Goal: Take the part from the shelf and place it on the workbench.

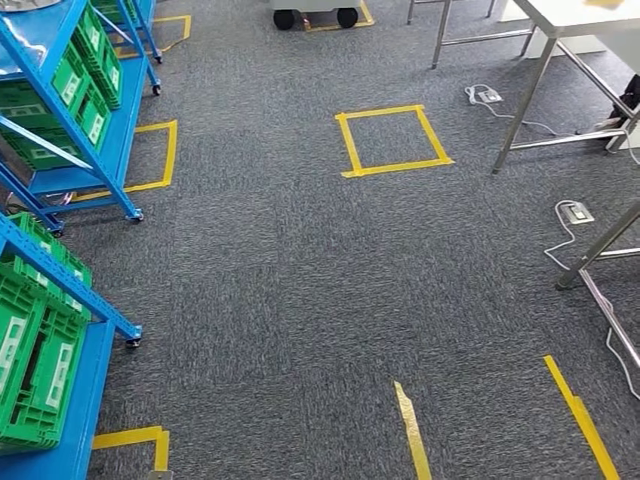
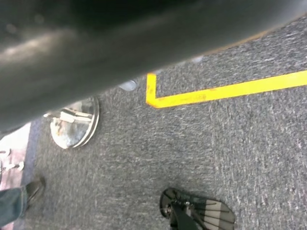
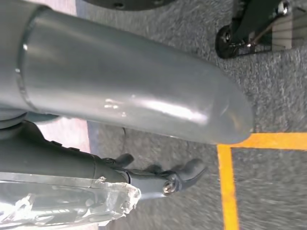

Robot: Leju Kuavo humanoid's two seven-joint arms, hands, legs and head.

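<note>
Two blue shelves point(image 1: 90, 150) holding green bins point(image 1: 34, 350) stand along the left in the head view. The workbench point(image 1: 573, 15), white-topped on steel legs, is at the far right. In the right wrist view my right hand point(image 3: 155, 143) hangs over the carpet. Its thick grey thumb point(image 3: 145, 96) is apart from the dark, stretched-out fingers point(image 3: 181, 177), with nothing between them. A clear crinkled plastic piece point(image 3: 72, 203) lies along the fingers' far side; what it is I cannot tell.
Grey carpet with a yellow tape square point(image 1: 392, 140) and tape strips point(image 1: 581, 415) lies between shelves and bench. Cables and floor sockets point(image 1: 577, 212) sit near the bench legs. The left wrist view has a shiny round metal thing point(image 2: 74, 122), a person's shoe point(image 2: 34, 189) and a tape corner point(image 2: 155, 98).
</note>
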